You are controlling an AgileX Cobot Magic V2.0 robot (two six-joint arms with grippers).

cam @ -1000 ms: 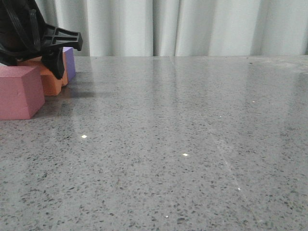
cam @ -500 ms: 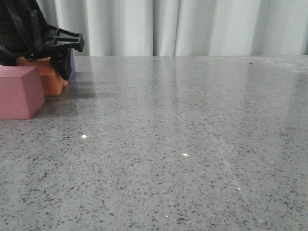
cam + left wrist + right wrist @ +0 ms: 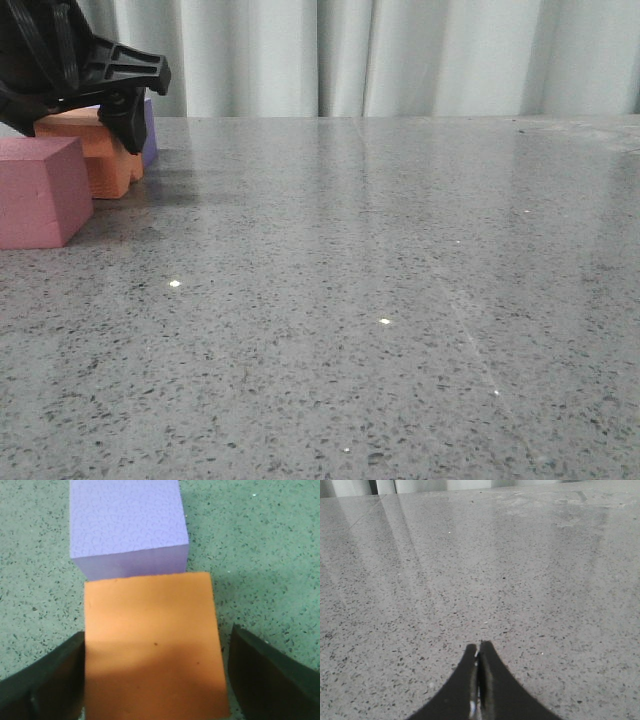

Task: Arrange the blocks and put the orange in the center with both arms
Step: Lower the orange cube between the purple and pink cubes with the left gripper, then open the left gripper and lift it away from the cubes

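Note:
The orange cube (image 3: 100,165) rests on the table at the far left, between the pinkish-red cube (image 3: 40,190) in front of it and the purple cube (image 3: 150,130) behind it. In the left wrist view the orange cube (image 3: 150,645) touches the purple cube (image 3: 127,525). My left gripper (image 3: 155,680) straddles the orange cube and is open: one finger lies against its side, while a narrow gap shows at the other finger (image 3: 265,675). From the front, the left gripper (image 3: 90,120) hangs just over the orange cube. My right gripper (image 3: 479,647) is shut on nothing above bare table.
Grey speckled tabletop (image 3: 380,300) stretches right of the cubes. Pale curtains (image 3: 400,55) hang behind the table's far edge. The right arm does not show in the front view.
My left gripper has risen slightly over the orange cube, its near finger now higher. The three cubes have stayed in place.

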